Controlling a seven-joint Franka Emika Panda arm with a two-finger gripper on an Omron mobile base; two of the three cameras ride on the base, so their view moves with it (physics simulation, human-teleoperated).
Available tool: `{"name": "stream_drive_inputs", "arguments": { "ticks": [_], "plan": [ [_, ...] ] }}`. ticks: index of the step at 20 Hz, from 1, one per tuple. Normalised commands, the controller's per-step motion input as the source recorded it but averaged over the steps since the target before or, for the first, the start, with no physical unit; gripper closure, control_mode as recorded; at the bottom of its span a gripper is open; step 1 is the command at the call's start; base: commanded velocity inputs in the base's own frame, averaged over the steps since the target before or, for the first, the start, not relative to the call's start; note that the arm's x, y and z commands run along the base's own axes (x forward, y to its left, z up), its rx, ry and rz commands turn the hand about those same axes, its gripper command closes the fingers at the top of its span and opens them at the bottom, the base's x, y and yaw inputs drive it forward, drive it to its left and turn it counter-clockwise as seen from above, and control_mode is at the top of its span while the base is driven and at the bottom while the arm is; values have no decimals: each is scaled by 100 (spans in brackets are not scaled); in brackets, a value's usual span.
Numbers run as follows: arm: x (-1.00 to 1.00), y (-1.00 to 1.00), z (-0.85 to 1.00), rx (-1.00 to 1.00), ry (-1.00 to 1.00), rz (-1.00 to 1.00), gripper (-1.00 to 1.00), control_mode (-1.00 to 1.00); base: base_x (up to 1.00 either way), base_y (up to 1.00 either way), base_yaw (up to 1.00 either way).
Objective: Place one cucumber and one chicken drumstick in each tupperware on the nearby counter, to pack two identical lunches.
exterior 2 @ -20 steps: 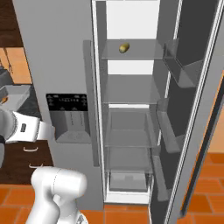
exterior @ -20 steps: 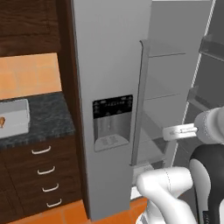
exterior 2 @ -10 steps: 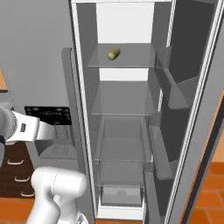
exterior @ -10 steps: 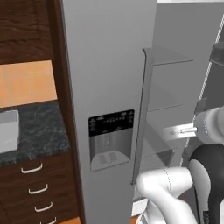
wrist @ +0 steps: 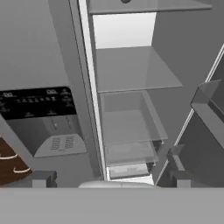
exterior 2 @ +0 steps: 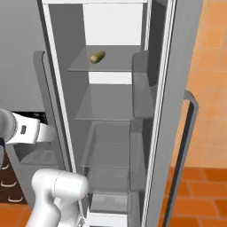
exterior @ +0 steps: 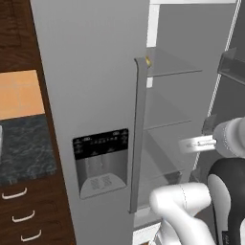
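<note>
Base has driven right, counter [exterior: 24,143] sliding to frame left and open fridge [exterior 2: 111,111] centring; jaws wide, empty; olive-green item [exterior 2: 97,56], possibly cucumber, upper-centre on top shelf, fetch next.

Both base cams flank arm, hand cam closer; all share open fridge [exterior 2: 115,111].

No text, brand, number or sign can be read. The black control panel [exterior: 101,142] on the closed fridge door [exterior: 91,72], above the dispenser recess, carries rows of small pale marks, too blurred to make out in either the left base view or the hand view. A tiny dark mark on the white arm [exterior 2: 24,130] is also illegible.
</note>
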Motion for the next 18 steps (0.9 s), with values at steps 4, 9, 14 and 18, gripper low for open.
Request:
{"name": "stream_drive_inputs", "arguments": {
  "ticks": [4, 9, 14, 18],
  "plan": [
    [0, 0, 0, 0, 0, 0, -100, 100, 67, -34, 6],
    [0, 0, 0, 0, 0, 0, -100, 100, 81, 0, 6],
    [0, -8, 58, 0, 0, 0, -100, -100, 11, -1, 1],
    [13, -1, 81, 0, -1, 0, -100, -100, 0, 0, 0]
  ]
}}
